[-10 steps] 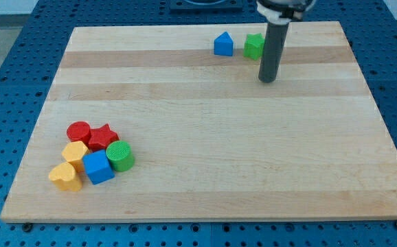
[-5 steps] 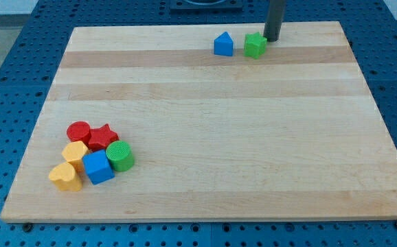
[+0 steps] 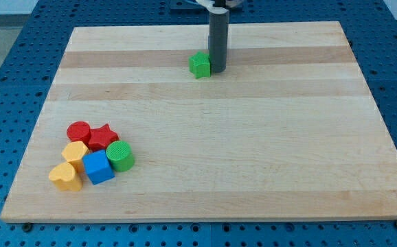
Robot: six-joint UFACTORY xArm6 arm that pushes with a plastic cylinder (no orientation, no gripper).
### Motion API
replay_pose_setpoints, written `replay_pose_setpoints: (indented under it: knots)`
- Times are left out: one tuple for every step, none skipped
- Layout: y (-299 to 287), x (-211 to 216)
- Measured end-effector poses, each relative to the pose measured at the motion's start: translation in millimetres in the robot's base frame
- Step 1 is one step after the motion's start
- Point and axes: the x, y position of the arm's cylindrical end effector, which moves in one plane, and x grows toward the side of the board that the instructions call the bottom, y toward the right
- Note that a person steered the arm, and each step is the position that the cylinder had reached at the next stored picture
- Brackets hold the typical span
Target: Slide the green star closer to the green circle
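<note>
A pale wooden board (image 3: 253, 151) fills most of the view, lying on a blue perforated table (image 3: 6, 82) that shows as a border on all sides. The board's whole middle, its right half and its bottom right corner hold no blocks, so a wide bare stretch runs between the two places where blocks sit.

The arm's dark rod (image 3: 218, 38) comes down from the view's top edge, just right of centre. It ends in a plain tip (image 3: 218, 69), with no jaws to open or close. The tip rests on the board near its top edge, touching or just beside the right side of the green star (image 3: 200, 65). The star stands alone there, well apart from the other visible blocks, with open wood to its left and below it.

Near the board's bottom left corner lies a tight cluster of six blocks. The green circle (image 3: 120, 156) forms its right end, next to the blue cube (image 3: 98, 167). Above these sit the red star (image 3: 104, 136) and the red cylinder (image 3: 79, 131). The yellow hexagon (image 3: 75, 152) and the yellow heart (image 3: 64, 176) lie on the left, the heart closest to the board's bottom edge.
</note>
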Motion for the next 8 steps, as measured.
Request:
replay_pose_setpoints:
  knots:
    - [-9, -14]
    - [-29, -22]
    - [-62, -22]
    - [-95, -21]
    - [-113, -9]
    - [-129, 19]
    - [-136, 48]
    - [-134, 54]
